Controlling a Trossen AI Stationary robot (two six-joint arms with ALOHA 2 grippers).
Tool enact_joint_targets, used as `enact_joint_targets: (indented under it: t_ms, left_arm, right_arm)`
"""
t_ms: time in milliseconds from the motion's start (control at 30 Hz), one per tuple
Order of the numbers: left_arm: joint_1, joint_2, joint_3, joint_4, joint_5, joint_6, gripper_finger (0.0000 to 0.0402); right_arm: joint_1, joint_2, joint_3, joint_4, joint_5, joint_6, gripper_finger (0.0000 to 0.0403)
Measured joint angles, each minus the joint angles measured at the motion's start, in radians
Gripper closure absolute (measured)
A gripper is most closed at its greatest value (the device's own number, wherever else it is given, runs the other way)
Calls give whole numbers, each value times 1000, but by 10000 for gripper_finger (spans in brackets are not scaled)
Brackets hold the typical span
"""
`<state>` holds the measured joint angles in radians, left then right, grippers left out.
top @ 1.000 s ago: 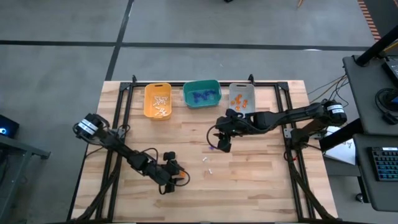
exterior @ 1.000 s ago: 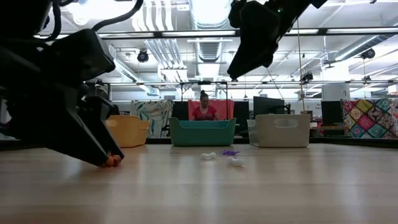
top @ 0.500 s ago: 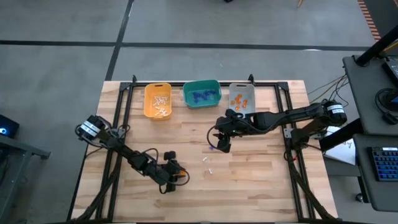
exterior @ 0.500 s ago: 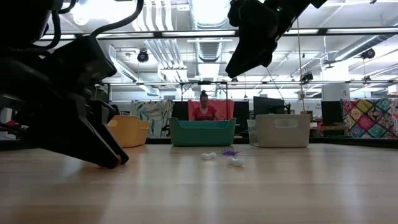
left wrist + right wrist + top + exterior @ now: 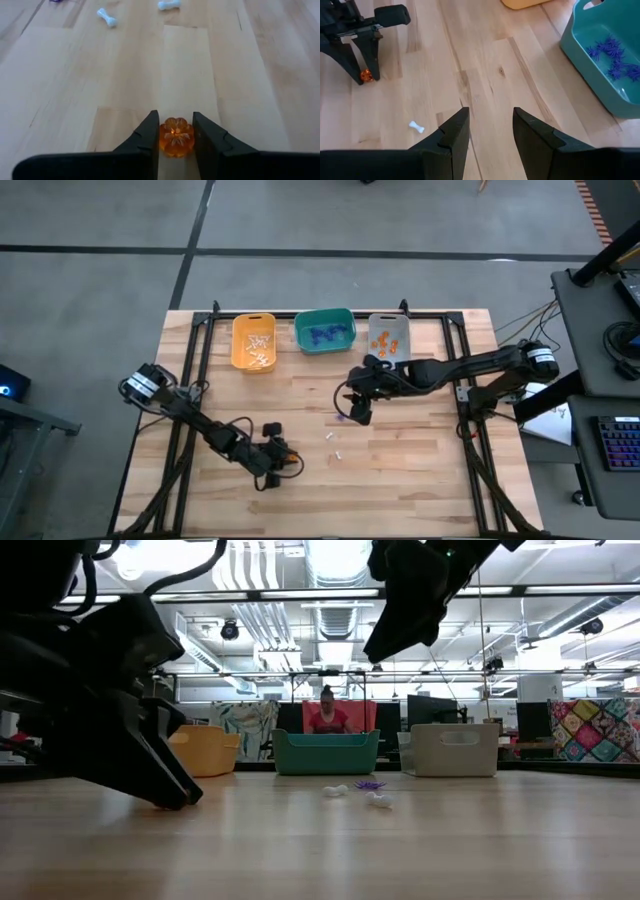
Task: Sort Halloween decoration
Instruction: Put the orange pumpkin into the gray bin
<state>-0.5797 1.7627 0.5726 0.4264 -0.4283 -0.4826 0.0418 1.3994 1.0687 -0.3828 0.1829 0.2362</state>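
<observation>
**Left fingers closing on an orange pumpkin at the lower left of the worktop**

I am looking down the left wrist camera at the left gripper [image 5: 176,137], low on the wooden worktop [image 5: 420,470]. Its two dark fingers [image 5: 150,132] are standing on either side of a small orange pumpkin trinket [image 5: 176,139] and pressing against it, so I am calling them clamped on it. In the high view this gripper [image 5: 281,457] is sitting in the lower left part of the frame, with an orange speck at its tip.

Farther along the boards, two white bone trinkets [image 5: 107,17] are lying loose near the top of the left wrist picture, well apart from the pumpkin. From above they are showing just right of the frame's middle [image 5: 330,437], and in the low view near the centre [image 5: 336,790], beside a purple spider trinket [image 5: 370,784].

The right gripper [image 5: 357,412] is hanging above the middle of the worktop, clear of the surface, fingers [image 5: 454,135] apart with nothing between them.

Along the far edge, at the upper middle of the high view, three bins are standing in a row: a yellow bin [image 5: 253,342] holding white pieces, a teal bin [image 5: 324,331] holding purple-blue pieces, and a grey bin [image 5: 388,337] holding orange pieces.

Beyond the worktop, a person [image 5: 327,712] is sitting in the room behind the teal bin.
</observation>
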Motion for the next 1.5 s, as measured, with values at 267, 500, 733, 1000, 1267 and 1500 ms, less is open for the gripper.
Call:
enact_joint_targets:
  t_ms: [267, 500, 733, 1000, 1267, 1500]
  left_arm:
    - [21, -77, -2, -35, 1, 29, 345]
    - [71, -122, 35, -40, -1, 103, 346]
    - [153, -161, 143, -150, -4, 267, 346]
    - [290, -166, 316, -228, 2, 526, 346]
    - [488, -162, 441, -228, 139, 712, 345]
    - [661, -150, 442, -74, 268, 710, 345]
  right_arm:
    - [2, -130, 0, -101, -1, 38, 264]
    - [13, -248, 0, -243, -3, 41, 264]
    - [20, -344, -21, -289, -3, 11, 264]
    - [20, -440, -104, -264, -3, -48, 264]
    - [19, -516, -213, -74, -24, -157, 264]
    - [28, -547, -256, 35, -135, -208, 264]
